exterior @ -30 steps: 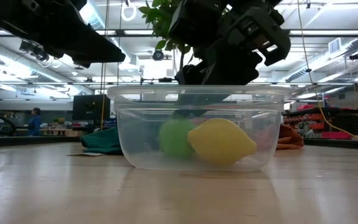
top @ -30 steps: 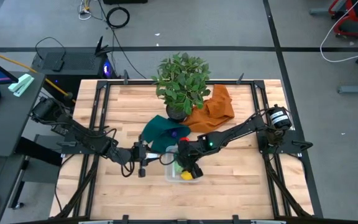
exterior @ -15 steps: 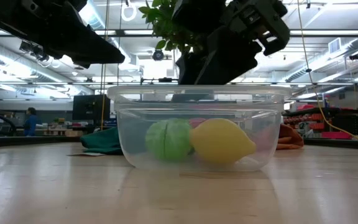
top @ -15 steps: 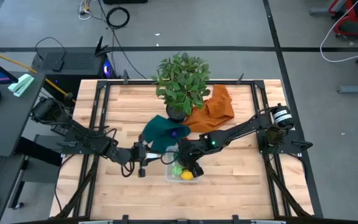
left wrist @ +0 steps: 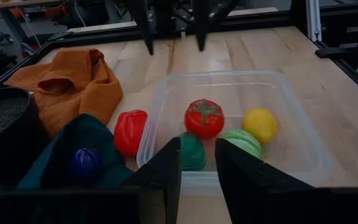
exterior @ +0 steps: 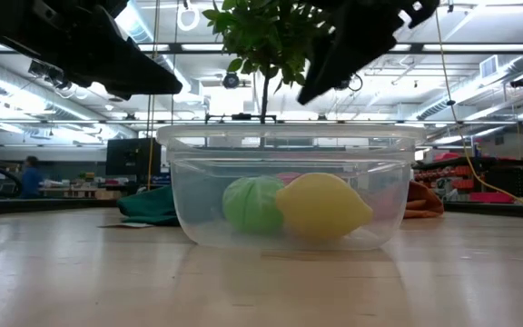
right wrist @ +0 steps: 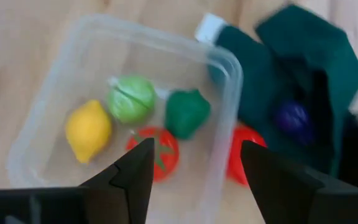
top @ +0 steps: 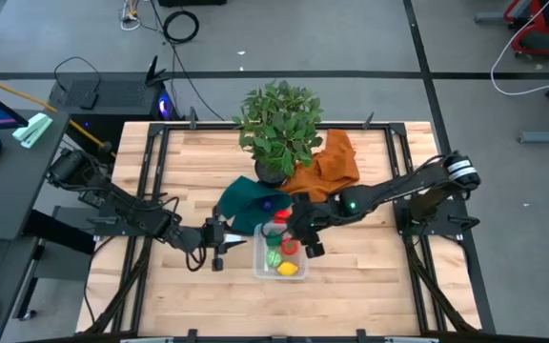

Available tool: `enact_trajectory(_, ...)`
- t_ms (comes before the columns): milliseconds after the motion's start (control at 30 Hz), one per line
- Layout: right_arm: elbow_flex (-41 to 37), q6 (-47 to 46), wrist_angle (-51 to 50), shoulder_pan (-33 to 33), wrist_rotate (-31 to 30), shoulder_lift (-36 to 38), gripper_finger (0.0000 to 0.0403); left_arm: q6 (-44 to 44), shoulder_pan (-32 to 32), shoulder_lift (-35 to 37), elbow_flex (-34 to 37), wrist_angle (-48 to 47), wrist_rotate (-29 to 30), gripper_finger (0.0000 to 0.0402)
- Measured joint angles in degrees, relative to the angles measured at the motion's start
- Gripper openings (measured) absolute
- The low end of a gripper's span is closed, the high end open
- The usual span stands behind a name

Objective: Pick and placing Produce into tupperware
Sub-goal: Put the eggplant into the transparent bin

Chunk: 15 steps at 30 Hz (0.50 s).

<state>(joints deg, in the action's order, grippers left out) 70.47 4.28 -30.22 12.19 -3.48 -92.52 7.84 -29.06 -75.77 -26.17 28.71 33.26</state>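
Note:
The clear tupperware (top: 256, 259) stands on the wooden table near its middle, a little toward the front. In it lie a yellow lemon (left wrist: 259, 124), a light green round fruit (left wrist: 244, 142), a dark green pepper (right wrist: 186, 113) and a red tomato (left wrist: 204, 118). A red pepper (left wrist: 129, 132) lies on the table just outside the wall, beside the green cloth (top: 246, 202), which bears a purple piece (right wrist: 291, 115). My right gripper (right wrist: 194, 180) hovers open above the tupperware's right side. My left gripper (left wrist: 197, 163) waits open at the tupperware's left, above rim height, with nothing between its fingers.
A potted plant (top: 276, 133) stands at the table's far middle, with an orange cloth (top: 330, 164) to its right. Bare wood lies to the left, right and front of the tupperware. Metal rails frame the table.
My right gripper has risen from just over the tupperware and drawn back toward the table's right edge, tipping less steeply down. The produce it covered now shows from above. The light green fruit has shifted a little inside the tupperware.

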Motion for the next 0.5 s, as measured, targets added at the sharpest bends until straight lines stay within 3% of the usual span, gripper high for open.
enact_trajectory(500, -16.4, -9.8, 0.9, -0.1, -9.3, 9.3, 0.0187, -0.7, 6.6, -0.1, 0.0, -2.1, 0.1, 0.0105)
